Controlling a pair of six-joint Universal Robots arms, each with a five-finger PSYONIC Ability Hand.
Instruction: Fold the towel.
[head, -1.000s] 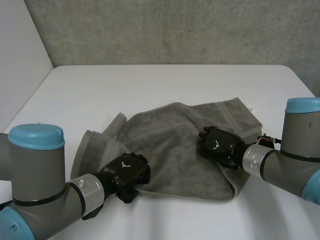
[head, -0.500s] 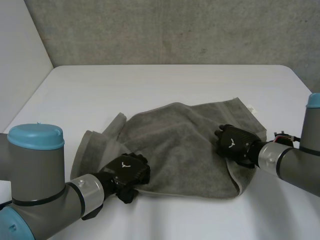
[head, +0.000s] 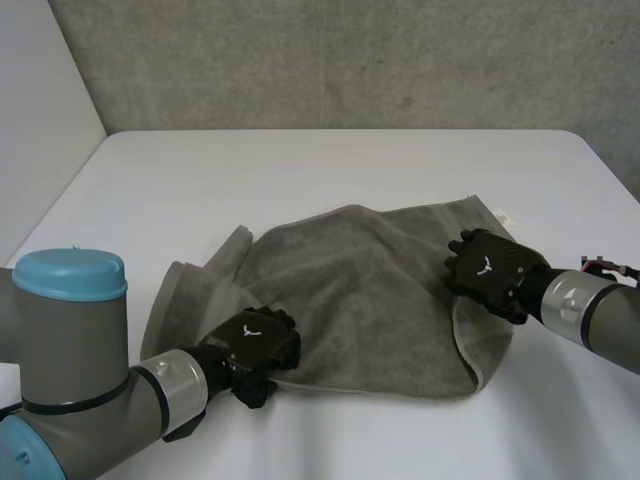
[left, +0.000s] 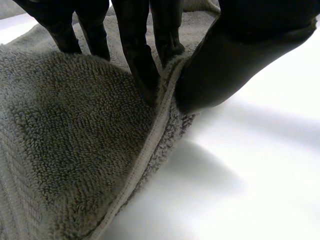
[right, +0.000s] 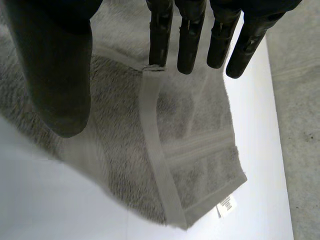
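A grey towel (head: 350, 290) lies rumpled and partly folded on the white table (head: 330, 170). My left hand (head: 255, 345) is at the towel's near left edge. In the left wrist view its fingers (left: 140, 60) and thumb pinch the hemmed edge of the towel (left: 75, 140) between them. My right hand (head: 487, 270) rests over the towel's right edge. Seen from the right wrist, its fingers (right: 190, 30) are straight and its thumb stands apart above the towel (right: 190, 145), holding nothing.
A small white label (right: 227, 205) hangs from the towel's far right corner (head: 503, 214). A grey wall runs behind the table. Bare tabletop surrounds the towel, widest beyond its far side.
My right hand has moved rightward a little way over the towel to its right edge. The left hand has kept its pinch in place.
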